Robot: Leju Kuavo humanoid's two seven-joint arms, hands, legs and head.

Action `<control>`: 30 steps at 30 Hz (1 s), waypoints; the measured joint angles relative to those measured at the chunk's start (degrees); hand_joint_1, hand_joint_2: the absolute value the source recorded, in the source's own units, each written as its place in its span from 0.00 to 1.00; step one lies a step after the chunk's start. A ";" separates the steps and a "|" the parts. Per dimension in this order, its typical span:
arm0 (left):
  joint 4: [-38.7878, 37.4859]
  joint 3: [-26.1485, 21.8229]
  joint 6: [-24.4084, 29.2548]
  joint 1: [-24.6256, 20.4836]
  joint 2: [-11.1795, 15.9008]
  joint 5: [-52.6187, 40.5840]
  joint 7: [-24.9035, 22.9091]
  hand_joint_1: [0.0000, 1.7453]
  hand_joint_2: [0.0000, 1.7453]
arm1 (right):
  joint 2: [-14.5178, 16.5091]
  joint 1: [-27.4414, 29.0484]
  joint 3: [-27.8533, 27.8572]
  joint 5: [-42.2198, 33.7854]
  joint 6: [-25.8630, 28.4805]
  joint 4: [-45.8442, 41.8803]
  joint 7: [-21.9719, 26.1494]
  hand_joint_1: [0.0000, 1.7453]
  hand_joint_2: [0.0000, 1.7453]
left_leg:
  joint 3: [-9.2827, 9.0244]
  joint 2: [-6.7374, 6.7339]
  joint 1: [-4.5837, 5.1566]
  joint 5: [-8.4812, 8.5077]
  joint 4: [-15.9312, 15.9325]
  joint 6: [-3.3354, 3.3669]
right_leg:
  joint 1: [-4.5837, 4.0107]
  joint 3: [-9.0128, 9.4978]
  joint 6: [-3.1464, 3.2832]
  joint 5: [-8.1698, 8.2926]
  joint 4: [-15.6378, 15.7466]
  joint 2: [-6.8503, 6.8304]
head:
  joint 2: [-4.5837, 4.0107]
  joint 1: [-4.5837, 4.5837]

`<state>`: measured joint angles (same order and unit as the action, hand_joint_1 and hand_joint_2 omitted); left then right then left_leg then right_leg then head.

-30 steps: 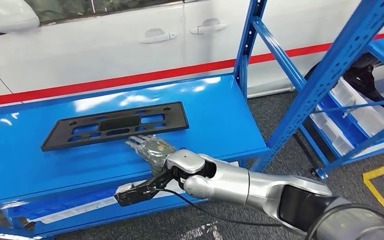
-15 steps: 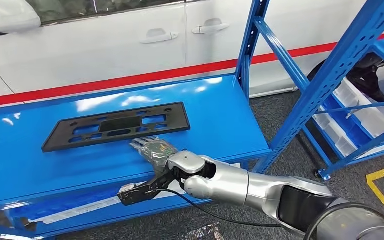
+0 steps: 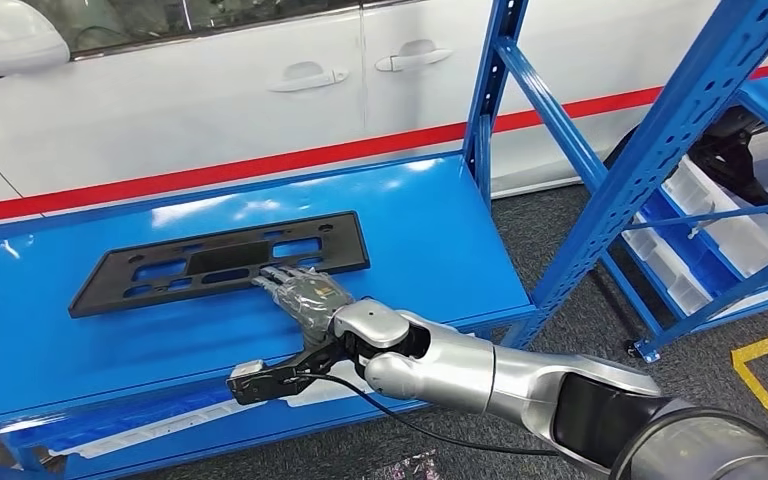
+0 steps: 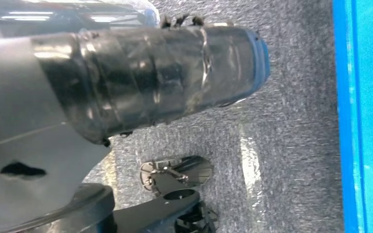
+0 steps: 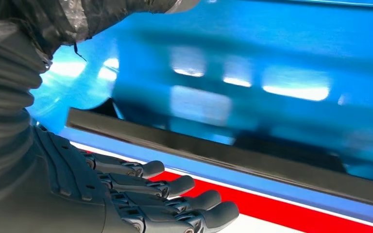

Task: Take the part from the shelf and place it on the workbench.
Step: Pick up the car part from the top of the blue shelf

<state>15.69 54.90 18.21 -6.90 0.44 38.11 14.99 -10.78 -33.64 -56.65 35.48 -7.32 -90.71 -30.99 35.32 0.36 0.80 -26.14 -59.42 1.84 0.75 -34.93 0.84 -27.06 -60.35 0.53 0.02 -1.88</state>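
Right hand (image 3: 305,296) has slid forward; fingers spread flat, holding nothing, tips at the near edge of the black part (image 3: 222,262), which lies flat on the blue workbench (image 3: 430,240). Blue shelf upright (image 3: 490,90) beyond, white car door (image 3: 260,90) behind. Left hand (image 4: 141,77): holding nothing; can't tell whether it's open or closed.

I can read no text, label, brand or number anywhere in my views, on anything near either hand; what might be marks is too blurred or too small for me to make out.
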 joint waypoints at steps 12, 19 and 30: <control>0.00 0.00 -0.10 0.15 -0.37 -0.23 0.13 0.00 0.00 | 0.13 0.78 1.58 1.87 1.77 -0.56 -0.11 0.00 1.00 | -1.40 -0.02 -1.03 -0.22 1.11 0.18 | 0.79 -3.16 -2.45 -0.52 -5.21 -0.39 | -0.01 -0.05; 0.00 0.00 -0.06 0.05 -0.39 -0.24 0.14 0.00 0.00 | 0.40 0.83 1.99 1.92 1.80 -0.85 -0.10 0.00 1.00 | -0.04 -0.06 -1.02 -2.50 -2.23 -1.59 | 0.75 -0.90 -0.33 0.26 -0.84 -0.05 | 0.00 -0.02; 0.00 0.01 -0.13 -0.09 -0.49 -0.68 0.10 0.00 0.00 | 0.88 1.00 2.53 3.93 2.38 -0.84 0.01 0.00 1.00 | 0.80 -0.04 -0.76 -0.22 -1.74 -0.91 | 0.35 -0.15 0.01 -0.33 -0.63 0.10 | 0.01 -0.03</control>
<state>15.69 54.91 18.08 -6.99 -0.05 37.43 15.09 -9.90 -32.64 -54.12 39.41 -4.94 -91.55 -30.98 36.12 0.32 0.05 -26.37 -61.16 0.93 1.10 -35.08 0.85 -27.39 -60.98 0.63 0.02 -1.91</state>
